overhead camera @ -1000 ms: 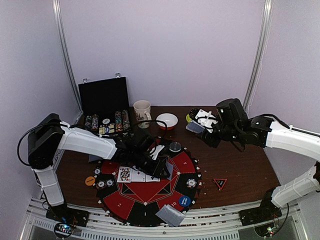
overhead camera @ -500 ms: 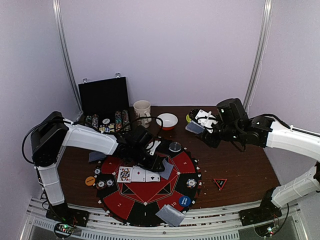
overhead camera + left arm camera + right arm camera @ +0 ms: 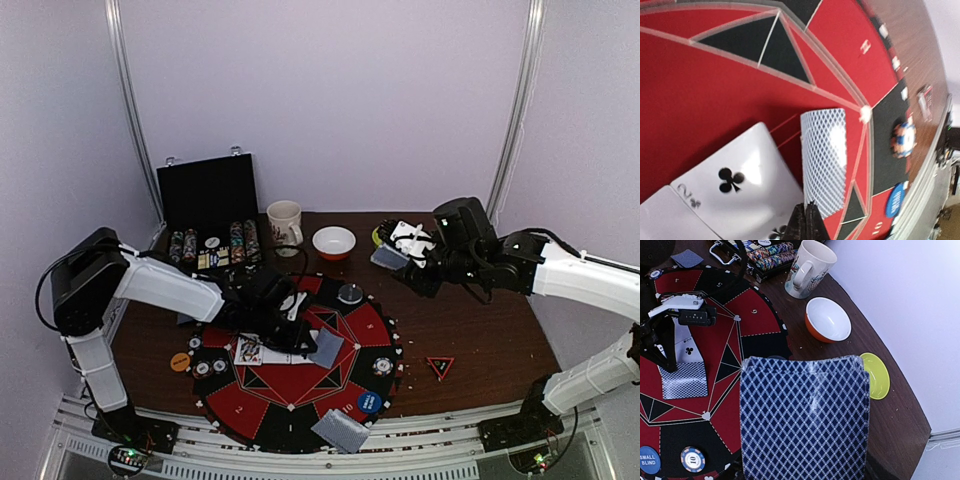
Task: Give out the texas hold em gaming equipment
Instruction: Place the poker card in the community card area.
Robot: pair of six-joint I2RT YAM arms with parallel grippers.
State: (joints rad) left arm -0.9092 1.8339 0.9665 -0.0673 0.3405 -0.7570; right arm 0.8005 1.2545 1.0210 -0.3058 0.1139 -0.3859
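Note:
My right gripper (image 3: 398, 258) hangs above the table's back right, shut on a deck of blue-diamond-backed cards (image 3: 805, 415) that hides its fingers. My left gripper (image 3: 810, 206) is shut over the round mat (image 3: 300, 385), and its tips pinch the near edge of a face-down card (image 3: 824, 160), bowed and tilted up beside the two of clubs (image 3: 735, 180). Face-up cards (image 3: 250, 348) sit to its left. Striped chips (image 3: 383, 366) and a blue disc (image 3: 369, 402) lie on the mat. An orange disc (image 3: 180, 362) and a triangle marker (image 3: 439, 366) lie on the wood.
An open chip case (image 3: 212, 215), a mug (image 3: 285, 222), an orange-and-white bowl (image 3: 334, 241) and a green dish (image 3: 877, 375) stand along the back. Face-down cards lie at the mat's near edge (image 3: 340, 430) and to the mat's left (image 3: 190, 315).
My left gripper has closed and drawn left. The face-down card has shifted slightly left and is bowed and tilted at the fingertips. The right arm and deck have not moved.

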